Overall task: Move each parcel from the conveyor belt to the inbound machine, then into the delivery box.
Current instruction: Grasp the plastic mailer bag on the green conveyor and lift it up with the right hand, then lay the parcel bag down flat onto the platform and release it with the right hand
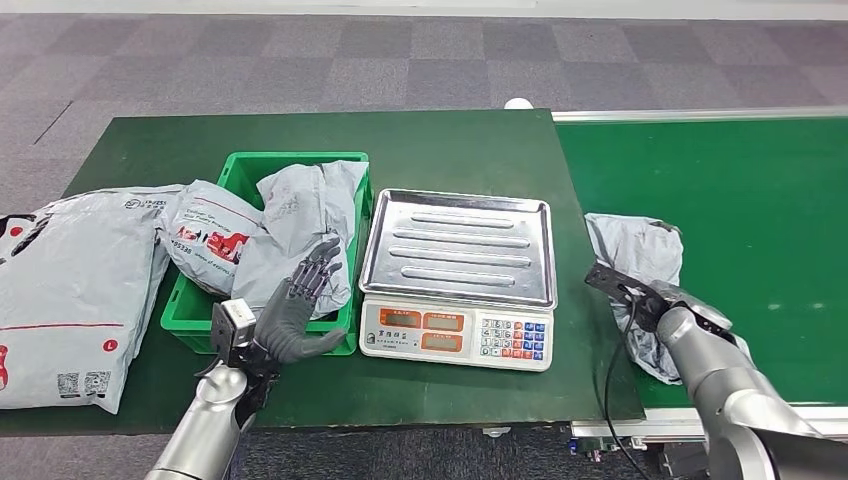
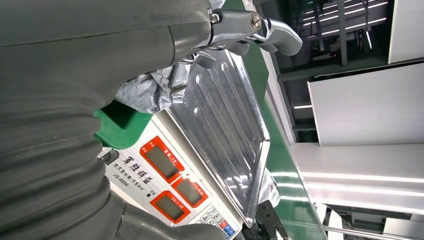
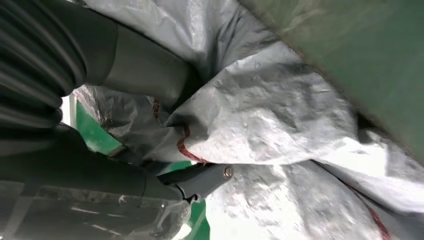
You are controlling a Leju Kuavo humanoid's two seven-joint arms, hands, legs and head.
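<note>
Grey plastic wrapped the parcel [image 1: 640, 262] that lay crumpled on the conveyor belt [image 1: 760, 210], at the belt's edge nearest the table [image 1: 450, 150]. From the head view the right hand [image 1: 668, 305] sat on top of that parcel, and its fingers were hidden there. The right wrist view came closer: the thick thumb [image 3: 145, 75] pressed into the wrinkled grey film, and a dark finger [image 3: 200, 181] reached under a fold, so the hand had a hold on the bag, which bore thin red lines.

On the table, the scale [image 1: 456, 285] stood near the front edge with its steel tray bare, just beside the green crate [image 1: 190, 320]. Two grey parcels [image 1: 300, 225] lay in that crate, and a larger grey parcel [image 1: 70, 290] rested at the table's left edge.

The left hand [image 1: 298, 315] hovered at the crate's front right corner, fingers spread apart and holding nothing. The left wrist view showed from closer up the scale's orange display panels [image 2: 160, 162], printed lettering beside them, and the ribbed tray [image 2: 225, 125] seen edge-on, with a metal fingertip [image 2: 280, 37] above it.
</note>
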